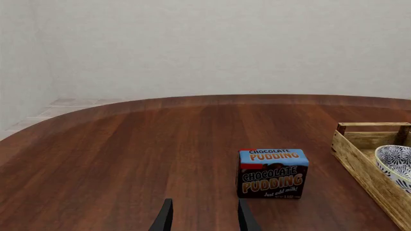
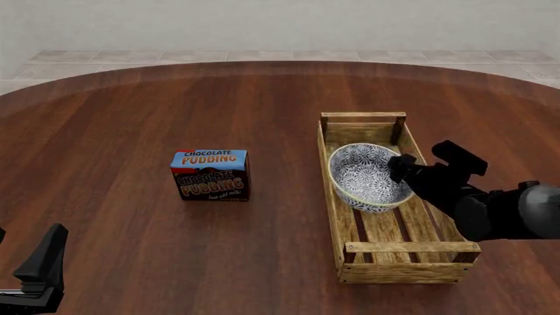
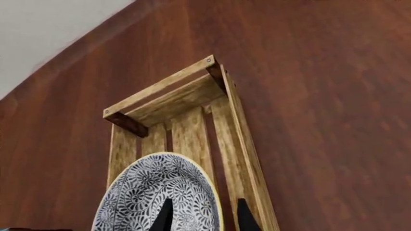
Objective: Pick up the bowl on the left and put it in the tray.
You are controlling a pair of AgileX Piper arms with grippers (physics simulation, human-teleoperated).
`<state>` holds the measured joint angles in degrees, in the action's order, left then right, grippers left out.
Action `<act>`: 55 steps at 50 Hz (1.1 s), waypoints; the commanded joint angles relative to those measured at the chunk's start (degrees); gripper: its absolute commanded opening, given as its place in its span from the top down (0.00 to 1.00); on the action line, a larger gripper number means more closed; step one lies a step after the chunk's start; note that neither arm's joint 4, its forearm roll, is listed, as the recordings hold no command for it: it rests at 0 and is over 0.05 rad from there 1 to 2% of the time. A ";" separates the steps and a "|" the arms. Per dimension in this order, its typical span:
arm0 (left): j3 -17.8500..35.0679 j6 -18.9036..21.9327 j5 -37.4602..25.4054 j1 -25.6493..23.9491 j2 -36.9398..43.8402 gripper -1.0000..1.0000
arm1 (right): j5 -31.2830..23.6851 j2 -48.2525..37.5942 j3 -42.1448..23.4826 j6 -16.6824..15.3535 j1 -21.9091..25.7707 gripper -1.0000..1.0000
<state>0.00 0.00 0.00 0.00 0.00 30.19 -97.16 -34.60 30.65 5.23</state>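
Pudding box [image 2: 211,174] alone left of tray [image 2: 332,190], right claw [image 2: 404,169] over bowl [image 2: 368,176]

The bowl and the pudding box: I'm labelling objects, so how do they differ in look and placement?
The bowl is round, white with a dense dark floral pattern; the pudding box is a rectangular carton printed blue, red and dark. The bowl sits inside the tray, with the right gripper at its rim; the pudding box stands alone on the table. The bowl is wider.

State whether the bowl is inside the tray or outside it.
Inside: the bowl sits tilted between the tray walls, right claw at its rim.
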 commanded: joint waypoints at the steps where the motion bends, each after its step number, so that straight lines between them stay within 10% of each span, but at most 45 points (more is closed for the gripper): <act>1: 0.00 0.00 0.00 0.00 0.00 0.00 | 0.30 0.46 0.33 -0.40 0.00 0.00; 38: 0.00 0.00 0.00 0.00 0.00 0.00 | -13.89 29.47 5.60 -3.35 7.41 0.00; 55: 0.00 0.00 0.00 0.00 0.00 0.00 | -15.61 30.45 4.40 -11.90 13.79 0.00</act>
<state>0.00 0.00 0.00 0.00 0.00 15.42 -67.29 -29.85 23.62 16.08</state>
